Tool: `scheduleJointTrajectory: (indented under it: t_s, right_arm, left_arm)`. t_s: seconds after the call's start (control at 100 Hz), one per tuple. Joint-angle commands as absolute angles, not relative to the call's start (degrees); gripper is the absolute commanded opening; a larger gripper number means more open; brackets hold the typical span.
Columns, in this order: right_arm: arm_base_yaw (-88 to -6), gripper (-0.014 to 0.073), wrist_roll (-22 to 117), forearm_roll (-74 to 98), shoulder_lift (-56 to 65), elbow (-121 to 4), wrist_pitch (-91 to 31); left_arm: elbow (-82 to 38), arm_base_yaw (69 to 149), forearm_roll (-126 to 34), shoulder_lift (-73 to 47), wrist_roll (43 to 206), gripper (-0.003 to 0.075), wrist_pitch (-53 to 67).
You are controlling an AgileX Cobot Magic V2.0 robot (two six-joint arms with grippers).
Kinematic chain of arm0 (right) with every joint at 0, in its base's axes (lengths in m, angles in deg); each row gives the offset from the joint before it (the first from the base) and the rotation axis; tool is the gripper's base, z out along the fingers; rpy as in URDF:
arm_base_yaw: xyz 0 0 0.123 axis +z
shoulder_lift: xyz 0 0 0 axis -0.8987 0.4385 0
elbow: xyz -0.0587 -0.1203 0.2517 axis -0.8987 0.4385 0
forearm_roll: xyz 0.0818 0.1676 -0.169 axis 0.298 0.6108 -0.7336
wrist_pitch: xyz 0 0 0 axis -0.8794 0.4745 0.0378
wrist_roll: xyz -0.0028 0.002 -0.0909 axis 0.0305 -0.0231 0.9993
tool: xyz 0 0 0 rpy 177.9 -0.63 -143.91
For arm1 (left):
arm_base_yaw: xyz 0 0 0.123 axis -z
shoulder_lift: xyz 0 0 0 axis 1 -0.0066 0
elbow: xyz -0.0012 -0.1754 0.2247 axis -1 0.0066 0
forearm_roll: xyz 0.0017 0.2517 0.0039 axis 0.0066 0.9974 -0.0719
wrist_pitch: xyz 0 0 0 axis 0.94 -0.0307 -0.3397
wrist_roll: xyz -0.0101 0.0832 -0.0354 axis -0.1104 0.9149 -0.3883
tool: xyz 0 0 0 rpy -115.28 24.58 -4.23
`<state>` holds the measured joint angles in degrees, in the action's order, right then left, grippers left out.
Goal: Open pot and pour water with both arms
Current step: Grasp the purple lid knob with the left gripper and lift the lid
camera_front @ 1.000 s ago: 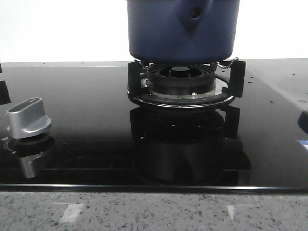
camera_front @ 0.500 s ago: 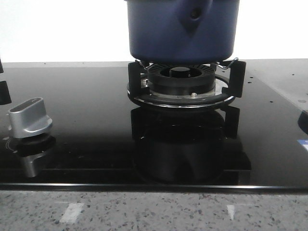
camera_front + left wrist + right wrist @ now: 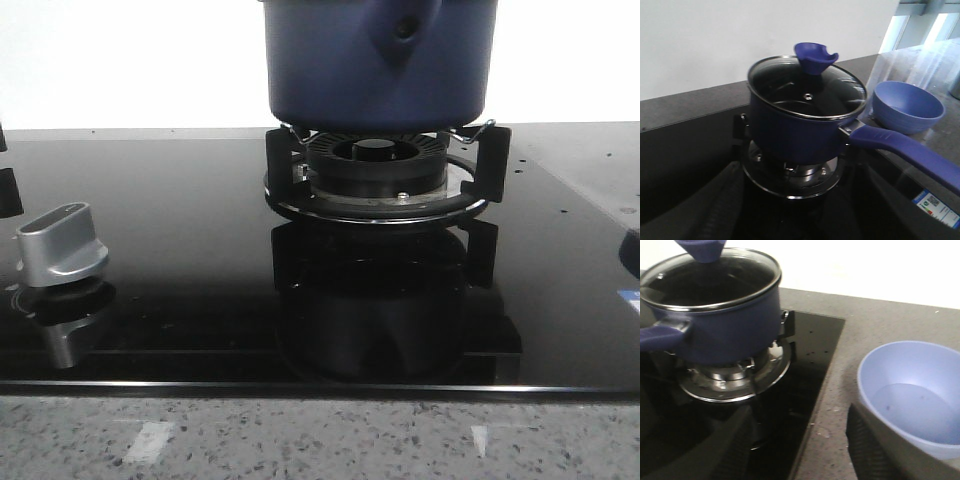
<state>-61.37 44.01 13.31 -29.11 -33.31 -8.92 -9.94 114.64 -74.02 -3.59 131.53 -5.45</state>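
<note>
Front view: the pot sits on the gas burner toward the back of the black glass hob, its handle pointing straight at the camera so you see the little hole in it. The top of the pot is cut off by the frame. A silver control knob sits at the left of the hob, well apart from the burner. The speckled grey worktop runs along the front edge. Neither arm shows up here.

Left wrist view: the pot is on the burner with a glass lid closed over it, and a blue knob stands on the lid. The handle sticks out toward the side where a blue bowl sits on the worktop, just beside the hob. The left gripper is spread wide, its dark fingers blurry at the frame edge, holding nothing and clear of the pot.

Right wrist view: same pot on the burner, lid on. The bowl rests on the worktop near the hob's edge and looks like it has a little water in it, though that's hard to tell. The right gripper is also spread open and empty, one finger close in front of the bowl.
</note>
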Motion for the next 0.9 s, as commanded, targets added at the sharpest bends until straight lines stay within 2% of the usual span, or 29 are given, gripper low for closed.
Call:
scheduleJointTrajectory:
  t_s: [0.0,0.23,0.35,0.48,0.66,0.89]
  right_arm:
    - [-61.43,0.0395,44.64,11.21,-28.09,-35.58,-13.7]
    - [-61.43,0.0395,42.81,11.05,-27.96,-35.58,-13.7]
    - [-61.43,0.0395,42.82,11.05,-27.96,-35.58,-13.21]
    - [-61.43,0.0395,42.82,11.05,-27.96,-35.58,-12.61]
    - [-61.43,0.0395,42.82,11.05,-27.96,-35.58,-11.95]
    - [-61.43,0.0395,42.82,11.05,-27.96,-35.58,-9.95]
  left_arm:
    - [-11.93,117.44,-85.81,-6.88,141.9,0.0419,-0.27]
    - [-16.14,120.3,-108.77,-17.42,169.98,0.0419,0.78]
    - [-20.1,120.3,-115.88,-22.73,176.83,0.0421,-1.7]
    - [-25.28,120.3,-116.61,-28.48,177.77,0.0433,-4.93]
    - [-33.58,120.3,-116.61,-36.17,177.77,0.0513,-8.31]
    - [-41.91,120.3,-116.44,-43.81,177.77,0.0516,-9.39]
